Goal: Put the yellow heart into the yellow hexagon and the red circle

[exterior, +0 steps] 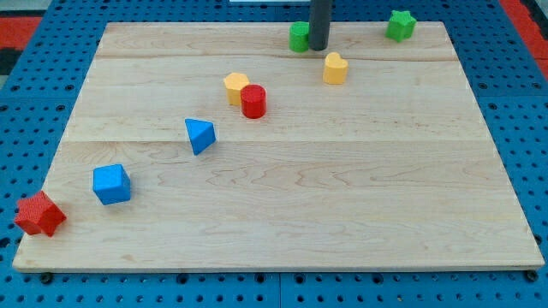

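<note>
1. My tip (pixel 318 47), the lower end of a straight dark rod that holds nothing, is down on the pale wooden board (pixel 342 205) near the view's top edge.
2. It stands just right of a green block (pixel 298 37); whether they touch, I cannot tell.
3. The yellow heart (pixel 335 68) lies just below and right of my tip, apart from it.
4. The yellow hexagon (pixel 235 86) and red circle (pixel 253 101) sit touching, well left of the heart.
5. Blue triangle (pixel 200 135), blue cube (pixel 112 184) and red star (pixel 39 214) trail toward the lower left; a green star (pixel 400 25) sits top right.
</note>
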